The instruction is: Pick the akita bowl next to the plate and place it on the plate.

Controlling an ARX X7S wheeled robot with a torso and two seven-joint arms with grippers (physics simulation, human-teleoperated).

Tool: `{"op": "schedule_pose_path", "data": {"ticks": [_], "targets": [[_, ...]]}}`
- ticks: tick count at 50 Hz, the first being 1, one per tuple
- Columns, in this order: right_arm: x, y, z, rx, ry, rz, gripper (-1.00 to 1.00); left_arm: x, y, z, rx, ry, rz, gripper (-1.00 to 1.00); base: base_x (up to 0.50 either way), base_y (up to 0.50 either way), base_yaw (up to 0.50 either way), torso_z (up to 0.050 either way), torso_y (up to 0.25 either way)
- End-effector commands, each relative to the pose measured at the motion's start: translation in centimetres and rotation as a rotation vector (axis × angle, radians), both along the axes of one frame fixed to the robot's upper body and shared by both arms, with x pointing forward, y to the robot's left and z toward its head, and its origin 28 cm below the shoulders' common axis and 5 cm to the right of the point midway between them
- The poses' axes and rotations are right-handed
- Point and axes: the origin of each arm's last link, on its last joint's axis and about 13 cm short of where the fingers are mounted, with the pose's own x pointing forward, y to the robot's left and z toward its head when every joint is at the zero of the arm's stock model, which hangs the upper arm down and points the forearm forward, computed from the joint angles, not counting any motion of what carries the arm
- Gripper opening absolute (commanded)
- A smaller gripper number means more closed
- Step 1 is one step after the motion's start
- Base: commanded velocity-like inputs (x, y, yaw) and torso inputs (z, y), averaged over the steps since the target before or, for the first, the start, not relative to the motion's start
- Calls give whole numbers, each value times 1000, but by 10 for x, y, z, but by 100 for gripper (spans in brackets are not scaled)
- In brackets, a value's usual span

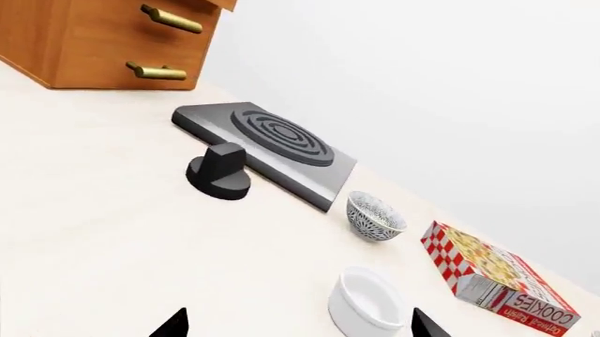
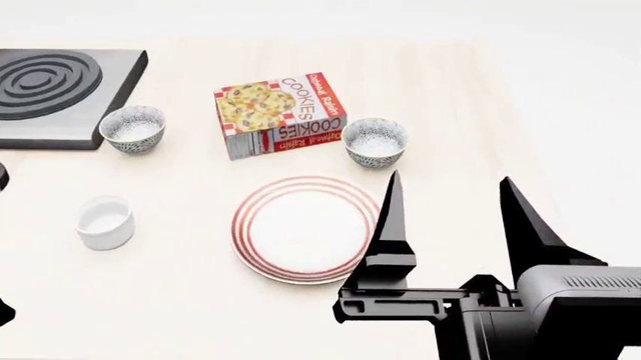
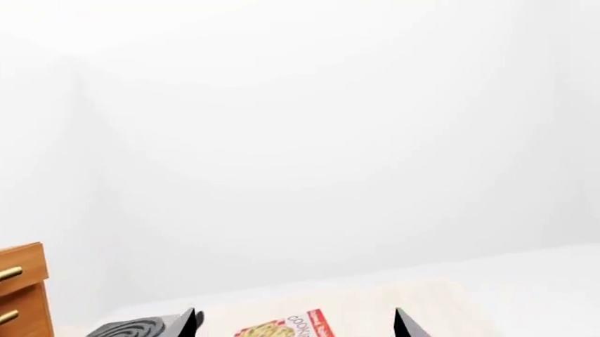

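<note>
Right end effector: open, two black fingers spread, holding nothing, raised above the table beside the plate's right edge. Left end effector: only its fingertips show, set wide apart and empty, near the white cup. The bowl stands upright just beyond the plate, right of the cookie box, apart from both. A second, identical bowl stands by the hotplate.
</note>
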Motion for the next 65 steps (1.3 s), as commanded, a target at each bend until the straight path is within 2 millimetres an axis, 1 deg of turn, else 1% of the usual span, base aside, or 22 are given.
{"op": "schedule_pose_path", "data": {"ticks": [1,65], "targets": [[0,1,0,-7,10,7,100,0,0,0,-1,0,0,100,355,0,0,0,0],[2,1,-3,-19,27,-7,100,0,0,0,0,5,2,100,386,0,0,0,0]]}}
